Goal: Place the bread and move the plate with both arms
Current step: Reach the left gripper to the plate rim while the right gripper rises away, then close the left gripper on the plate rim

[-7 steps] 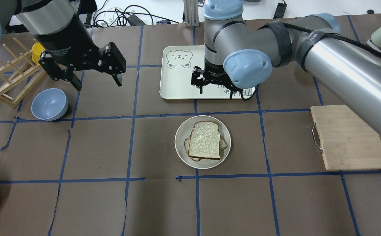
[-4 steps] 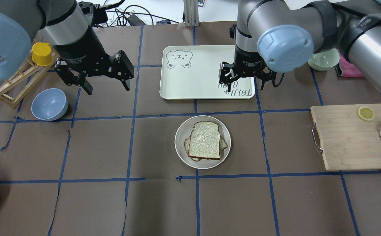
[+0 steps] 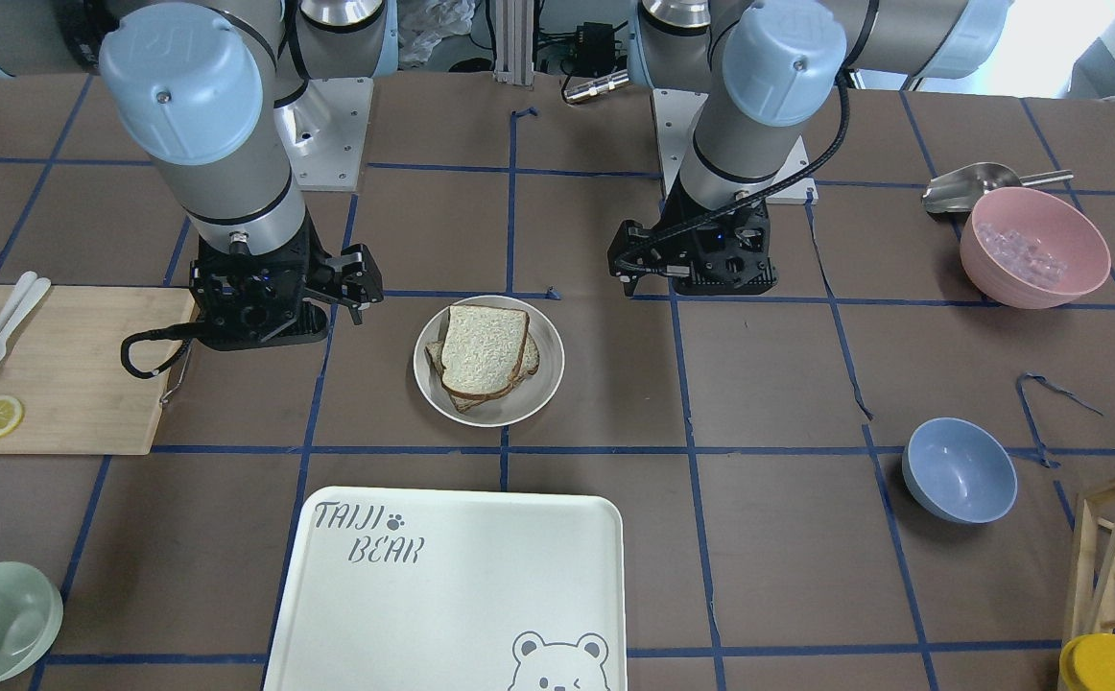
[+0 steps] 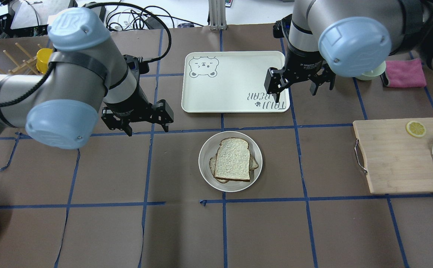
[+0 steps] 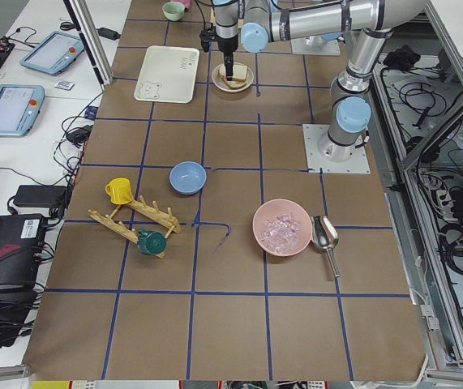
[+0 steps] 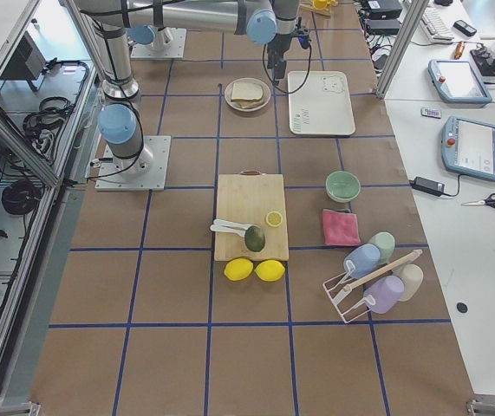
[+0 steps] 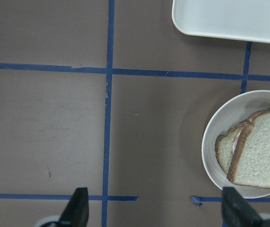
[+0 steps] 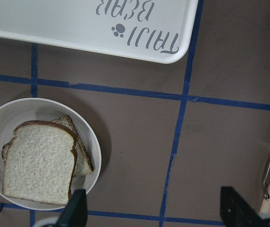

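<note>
The round off-white plate (image 4: 204, 160) sits mid-table with the plain bread slice (image 4: 233, 159) on top of a second slice that is mostly hidden. Both also show in the front view, plate (image 3: 538, 389) and bread (image 3: 486, 350). My left gripper (image 4: 147, 128) is open and empty, above the table to the plate's far left; its wrist view shows the plate (image 7: 211, 149) and bread (image 7: 262, 156) at the right. My right gripper (image 4: 296, 93) is open and empty, over the cream tray's right edge; its wrist view shows the plate (image 8: 42, 109) and bread (image 8: 40, 163) at lower left.
The cream "TAIJI BEAR" tray (image 4: 231, 82) lies just beyond the plate. A wooden cutting board (image 4: 395, 156) with a lemon slice and cutlery is at the right. A blue bowl (image 3: 959, 470), a pink bowl of ice (image 3: 1032, 245) and a wooden rack (image 4: 15, 56) stand on the left side.
My left gripper has moved right and nearer to the plate. My right gripper has moved right across the tray to its right edge. Both stayed open. Plate and bread have not moved.
</note>
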